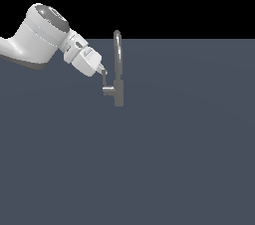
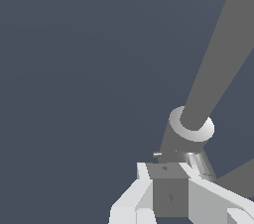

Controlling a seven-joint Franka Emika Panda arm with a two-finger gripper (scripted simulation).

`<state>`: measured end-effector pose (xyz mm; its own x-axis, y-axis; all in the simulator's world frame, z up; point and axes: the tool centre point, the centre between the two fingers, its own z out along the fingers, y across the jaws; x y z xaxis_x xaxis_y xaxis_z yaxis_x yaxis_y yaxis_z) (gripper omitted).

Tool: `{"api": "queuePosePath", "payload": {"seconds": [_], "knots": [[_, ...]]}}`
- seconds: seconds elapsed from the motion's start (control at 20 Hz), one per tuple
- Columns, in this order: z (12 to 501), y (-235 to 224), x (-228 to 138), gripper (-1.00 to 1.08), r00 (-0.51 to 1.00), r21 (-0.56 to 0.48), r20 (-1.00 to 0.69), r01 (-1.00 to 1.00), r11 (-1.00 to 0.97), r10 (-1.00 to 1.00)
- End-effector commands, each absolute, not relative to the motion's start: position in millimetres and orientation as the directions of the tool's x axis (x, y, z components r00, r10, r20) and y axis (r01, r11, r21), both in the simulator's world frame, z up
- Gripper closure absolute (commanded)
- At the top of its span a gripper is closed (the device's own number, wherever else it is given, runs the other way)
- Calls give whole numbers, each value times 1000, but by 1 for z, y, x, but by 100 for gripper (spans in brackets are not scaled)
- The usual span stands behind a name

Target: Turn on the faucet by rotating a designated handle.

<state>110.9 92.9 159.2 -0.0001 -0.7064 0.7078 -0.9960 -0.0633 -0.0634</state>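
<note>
Arm: white arm (image 1: pixel 40 37) reaches in from the exterior view's left, wrist angled downward.
Gripper: gripper (image 1: pixel 103 71) tips just above the handle (image 1: pixel 108 90); jaw spacing cannot be told.
Faucet: faucet (image 1: pixel 118 69) stands upright, handle projecting leftward from its body.

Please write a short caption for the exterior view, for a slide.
Simulated Panda arm brings its gripper down beside the faucet, just above the short handle.

Flat, uniform slate-grey floor (image 1: pixel 189 159) extending to a black horizon. A single grey faucet (image 1: pixel 117 69) stands upright on it, left of centre in the exterior view.
</note>
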Motion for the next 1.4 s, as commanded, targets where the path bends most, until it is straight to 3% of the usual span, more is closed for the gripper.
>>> {"api": "queuePosePath", "payload": {"seconds": [0.0, 1.35], "knots": [[159, 93, 111, 108, 0, -63, 708, -996, -63, -707], [160, 89, 49, 108, 3, -65, 707, -995, -69, -707]]}}
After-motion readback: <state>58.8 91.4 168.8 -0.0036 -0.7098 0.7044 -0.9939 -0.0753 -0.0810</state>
